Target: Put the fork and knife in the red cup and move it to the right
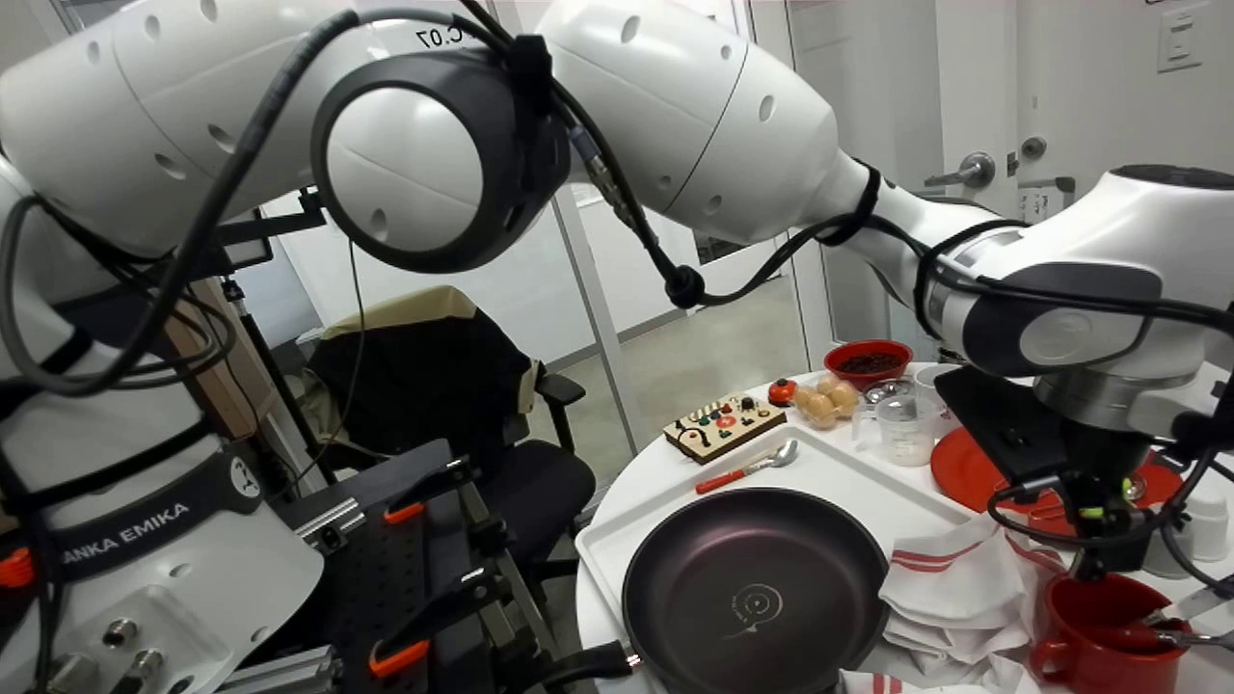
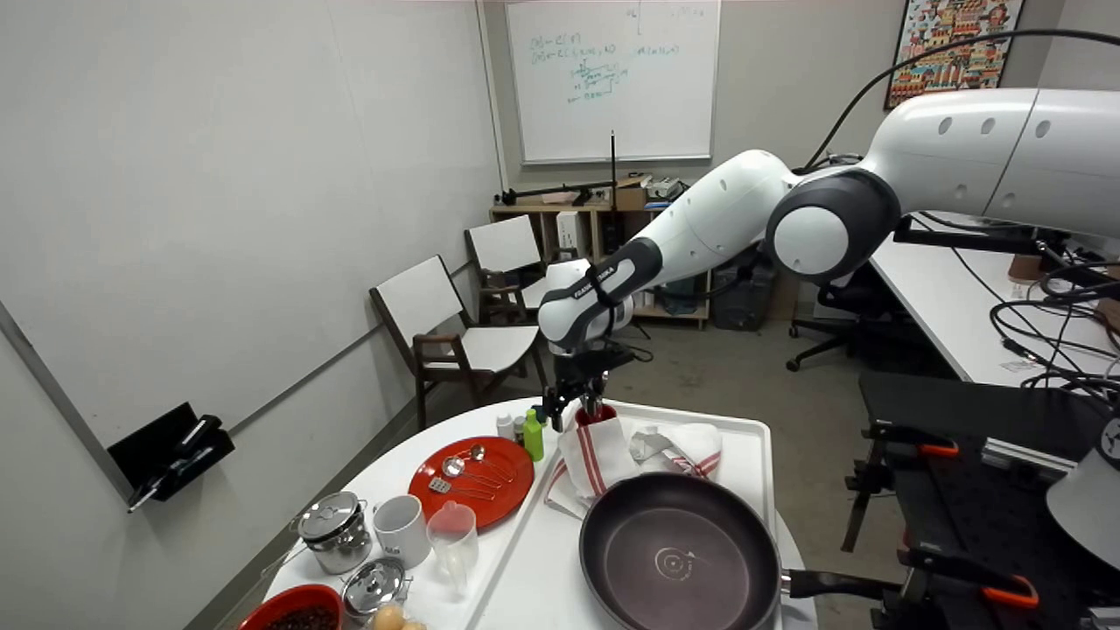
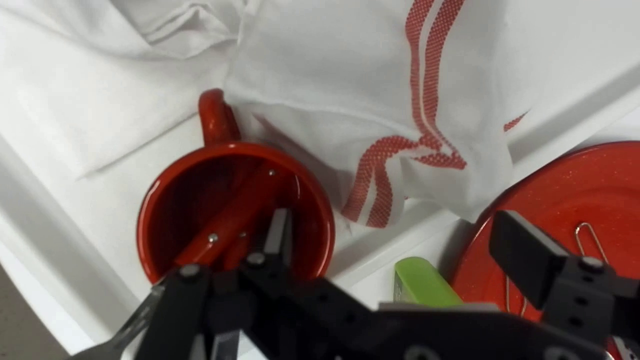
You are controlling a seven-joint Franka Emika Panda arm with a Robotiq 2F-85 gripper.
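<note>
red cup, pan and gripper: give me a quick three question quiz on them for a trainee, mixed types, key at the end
1. True or false: the gripper is open.
2. Pick one: the black pan sits on
a) the red plate
b) the white tray
c) a chair
3. Fill the gap: the red-handled cutlery is inside the ____.

Key:
1. True, its jaws stand apart.
2. b
3. red cup
</note>
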